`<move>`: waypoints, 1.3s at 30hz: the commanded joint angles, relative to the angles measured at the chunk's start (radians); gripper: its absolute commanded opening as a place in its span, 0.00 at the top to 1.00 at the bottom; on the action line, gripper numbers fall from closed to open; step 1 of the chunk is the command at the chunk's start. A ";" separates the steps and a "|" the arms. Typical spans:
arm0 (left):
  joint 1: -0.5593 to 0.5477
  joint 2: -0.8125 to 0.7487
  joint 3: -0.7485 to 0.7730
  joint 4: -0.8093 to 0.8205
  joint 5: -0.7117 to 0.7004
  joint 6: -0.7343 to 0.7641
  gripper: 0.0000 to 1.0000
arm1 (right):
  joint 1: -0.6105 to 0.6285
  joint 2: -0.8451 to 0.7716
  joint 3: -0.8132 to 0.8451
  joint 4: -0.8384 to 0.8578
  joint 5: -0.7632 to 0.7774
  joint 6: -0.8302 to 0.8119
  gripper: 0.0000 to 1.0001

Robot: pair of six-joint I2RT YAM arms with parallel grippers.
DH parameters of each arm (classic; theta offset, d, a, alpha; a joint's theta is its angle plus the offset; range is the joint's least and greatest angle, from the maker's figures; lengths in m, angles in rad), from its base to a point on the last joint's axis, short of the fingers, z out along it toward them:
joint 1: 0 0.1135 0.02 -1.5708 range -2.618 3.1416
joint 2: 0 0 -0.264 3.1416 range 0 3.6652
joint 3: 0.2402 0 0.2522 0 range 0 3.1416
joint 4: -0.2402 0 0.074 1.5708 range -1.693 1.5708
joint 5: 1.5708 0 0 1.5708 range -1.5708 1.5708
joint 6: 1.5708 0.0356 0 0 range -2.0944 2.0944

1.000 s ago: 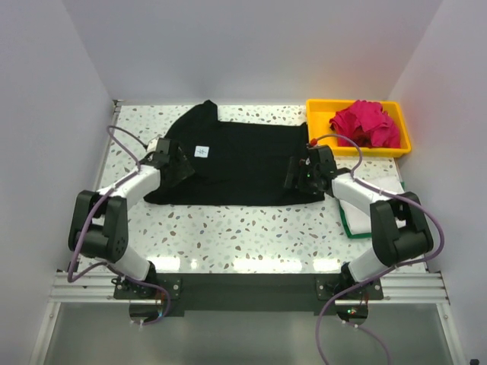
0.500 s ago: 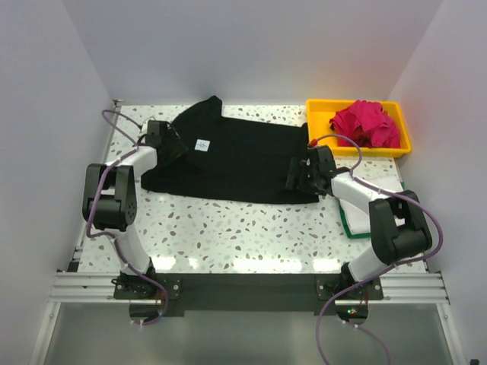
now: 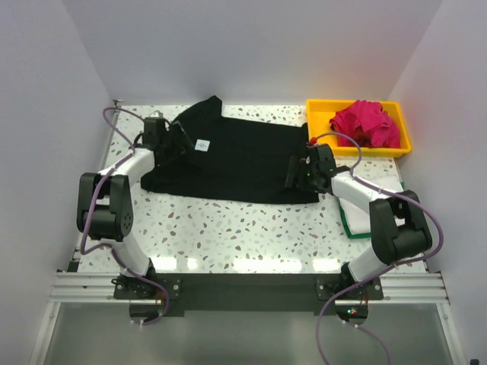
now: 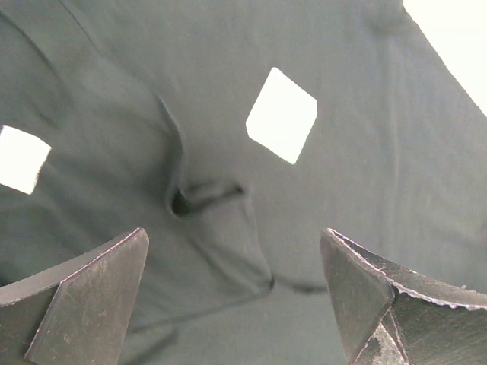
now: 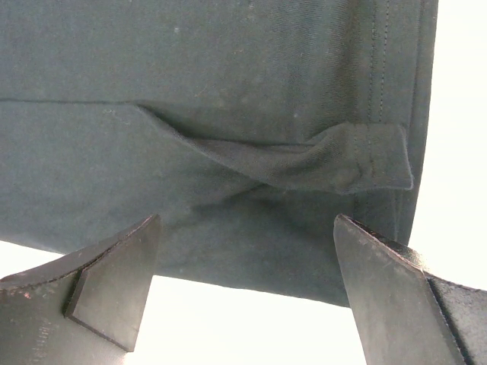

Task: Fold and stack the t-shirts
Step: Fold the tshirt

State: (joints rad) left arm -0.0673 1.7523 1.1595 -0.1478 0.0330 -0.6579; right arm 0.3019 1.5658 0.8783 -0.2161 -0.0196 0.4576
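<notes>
Left tool (image 4: 234,237) has its two dark fingers (image 4: 91,293) spread wide, and nothing is held between them. Under it lies the large black soft cloth t-shirt (image 3: 243,161), which makes a small pinched wrinkle (image 4: 202,199) between the fingers. Just beyond the wrinkle is the small white square label (image 4: 281,114). Whether the fingertips touch the cloth I cannot tell.

Right tool (image 5: 245,222) is also wide open and grips nothing. It stands over the right end of the same shirt, where a raised fold (image 5: 304,163) runs to the stitched hem (image 5: 380,84).

The black shirt is spread almost flat across the far half of the white speckled stone-pattern bench (image 3: 243,228), with one sleeve pointing to the back wall. At the far right corner stands the yellow rectangular plastic tray (image 3: 319,114), and the crumpled magenta cloth t-shirt (image 3: 365,123) lies in it. Near the right edge, partly hidden under the right arm, the folded white cloth t-shirt (image 3: 384,188) rests on the green cloth t-shirt (image 3: 346,226)
</notes>
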 commanded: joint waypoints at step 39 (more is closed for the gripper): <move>-0.052 -0.246 -0.222 0.168 -0.030 0.067 0.00 | 0.002 -0.003 0.044 0.090 -0.052 0.033 0.01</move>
State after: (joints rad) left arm -0.1410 1.5356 1.0199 0.0200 0.0940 -0.5980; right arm 0.3019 1.5494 0.9207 -0.1795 -0.0376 0.4633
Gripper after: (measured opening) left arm 0.997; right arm 0.986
